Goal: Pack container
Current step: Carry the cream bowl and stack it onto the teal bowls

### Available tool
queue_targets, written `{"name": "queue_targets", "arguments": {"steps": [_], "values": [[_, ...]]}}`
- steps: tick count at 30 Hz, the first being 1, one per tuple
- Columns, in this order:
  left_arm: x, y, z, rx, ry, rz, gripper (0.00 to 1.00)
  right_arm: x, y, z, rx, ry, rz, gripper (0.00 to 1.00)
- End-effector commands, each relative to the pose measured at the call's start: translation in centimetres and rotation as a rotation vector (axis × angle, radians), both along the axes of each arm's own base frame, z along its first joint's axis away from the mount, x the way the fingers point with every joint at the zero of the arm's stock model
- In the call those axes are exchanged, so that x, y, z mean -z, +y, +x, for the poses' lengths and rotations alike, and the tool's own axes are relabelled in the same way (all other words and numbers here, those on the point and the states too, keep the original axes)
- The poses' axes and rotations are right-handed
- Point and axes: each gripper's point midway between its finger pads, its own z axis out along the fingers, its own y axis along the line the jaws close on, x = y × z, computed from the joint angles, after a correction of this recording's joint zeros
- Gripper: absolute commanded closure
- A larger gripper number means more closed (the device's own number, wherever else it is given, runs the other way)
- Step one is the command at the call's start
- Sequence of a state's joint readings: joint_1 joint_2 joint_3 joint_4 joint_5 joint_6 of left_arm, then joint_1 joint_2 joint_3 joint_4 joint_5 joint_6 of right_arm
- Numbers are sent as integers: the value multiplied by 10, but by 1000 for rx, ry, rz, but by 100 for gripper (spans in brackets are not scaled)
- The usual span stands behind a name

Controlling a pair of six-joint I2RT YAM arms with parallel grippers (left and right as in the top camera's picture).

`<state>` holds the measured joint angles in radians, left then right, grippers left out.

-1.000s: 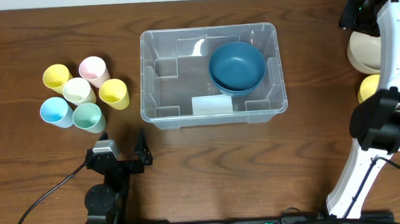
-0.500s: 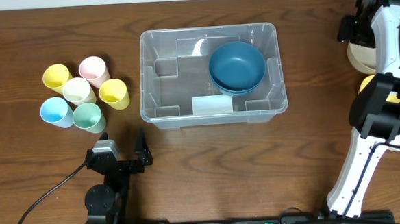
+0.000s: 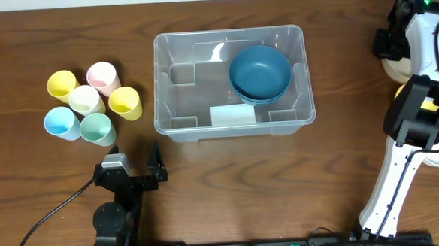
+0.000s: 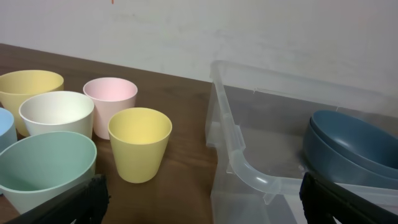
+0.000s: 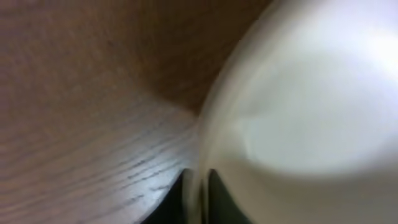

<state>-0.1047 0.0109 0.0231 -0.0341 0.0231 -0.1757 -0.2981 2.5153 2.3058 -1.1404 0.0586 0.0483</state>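
Note:
The clear container [image 3: 173,127] stands mid-table with two stacked dark blue bowls [image 3: 260,72] in its right half. At the right edge a cream bowl [image 3: 396,68] rests on the table, and my right gripper [image 3: 390,46] is shut on its rim. The right wrist view shows that rim [image 5: 200,186] pinched between the two dark fingers, with the bowl's pale inside [image 5: 305,118] filling the right of the frame. My left gripper [image 3: 135,161] rests open near the front edge, left of the container's front corner [image 4: 239,158], holding nothing.
Several pastel cups [image 3: 90,103] cluster left of the container; a mint-green cup [image 4: 139,142] stands nearest the left gripper. A sliver of a yellow bowl [image 3: 428,104] shows behind the right arm [image 3: 419,120]. A cable [image 3: 51,211] trails from the left arm's base.
The right gripper has dropped toward the cream bowl and closed on its rim. The left arm, the container and the cups have not moved.

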Motion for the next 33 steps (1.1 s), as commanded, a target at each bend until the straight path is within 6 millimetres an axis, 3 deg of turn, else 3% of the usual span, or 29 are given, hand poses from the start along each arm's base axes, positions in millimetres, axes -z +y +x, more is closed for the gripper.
{"name": "queue_targets", "arguments": {"steps": [1,6,11,16,20,24,28,30,33], "values": [[17,4,-1,-19,50,24,2,5,9,-1,-4,4,52,99],[17,4,-1,-19,50,25,2,-2,30,5,-41,-15,85,99],[17,4,-1,-19,50,25,2,-43,52,18,-90,-96,63,99],[17,4,-1,-19,50,25,2,-134,89,31,-170,-279,50,99],[17,4,-1,-19,50,25,2,-217,142,23,-285,-440,48,99],[17,4,-1,-19,50,25,2,-276,213,-1,-450,-543,46,99],[17,4,-1,-19,50,24,2,-292,289,-27,-616,-557,75,99],[17,4,-1,-19,50,24,2,-285,320,-39,-677,-529,80,99],[17,4,-1,-19,50,25,2,-260,360,-59,-764,-438,93,99]]}}
